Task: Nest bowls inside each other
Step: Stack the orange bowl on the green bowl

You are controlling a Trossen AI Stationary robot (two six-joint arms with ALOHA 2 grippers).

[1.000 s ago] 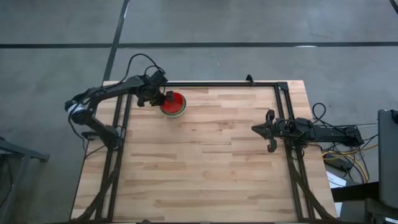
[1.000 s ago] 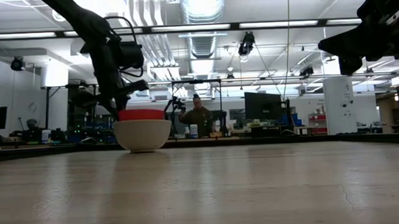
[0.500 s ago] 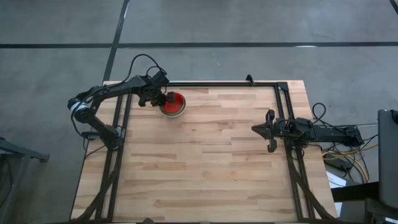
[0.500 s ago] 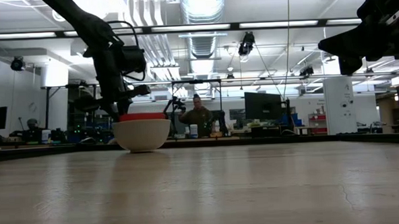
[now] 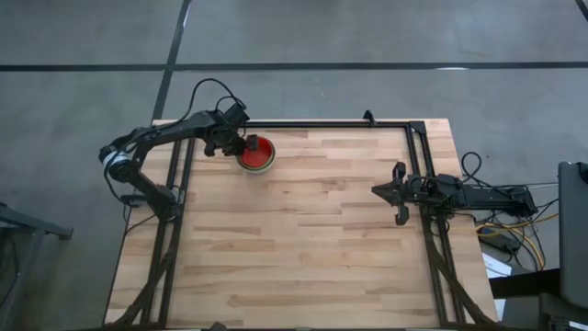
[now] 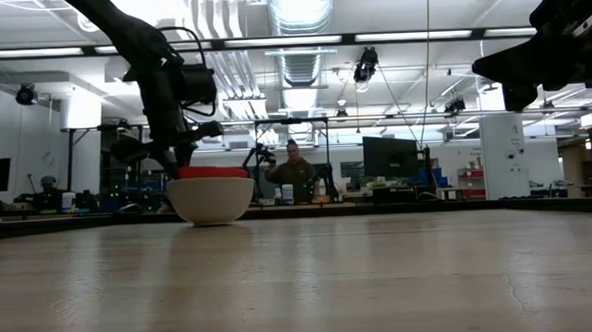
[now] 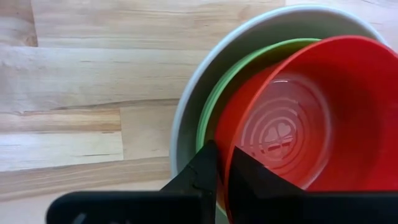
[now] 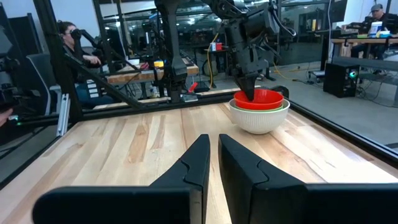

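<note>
One stack of nested bowls stands on its base at the table's far left. A white-grey bowl [image 7: 186, 112] is outermost, a green bowl [image 7: 214, 106] sits in it, and a red bowl [image 7: 298, 124] is innermost. In the low view only the red rim [image 6: 212, 173] shows above the white-grey wall [image 6: 211, 202]. My left gripper [image 7: 224, 163] comes down on the stack's left side [image 5: 243, 145], shut on the red bowl's rim. My right gripper [image 8: 213, 146] waits at the table's right edge [image 5: 375, 190], nearly shut, touching nothing. My left gripper has the red bowl's rim [image 7: 227, 140] on the bowl's left side, one finger [image 7: 249, 177] inside the bowl and the other finger [image 7: 200, 168] outside it, over the green rim. The fingers point steeply down from above. The red bowl sits nested in the stack, tilted.
A black frame rail [image 5: 322, 125] runs along the far edge, with further rails down the left and right sides. Bare wood [image 5: 303, 239] fills the table's middle and near half. A person [image 6: 294, 174] sits in the room beyond the far edge.
The red bowl has sunk lower into the stack; less of it shows above the white-grey rim than a second ago. My left gripper has stayed at its rim.
</note>
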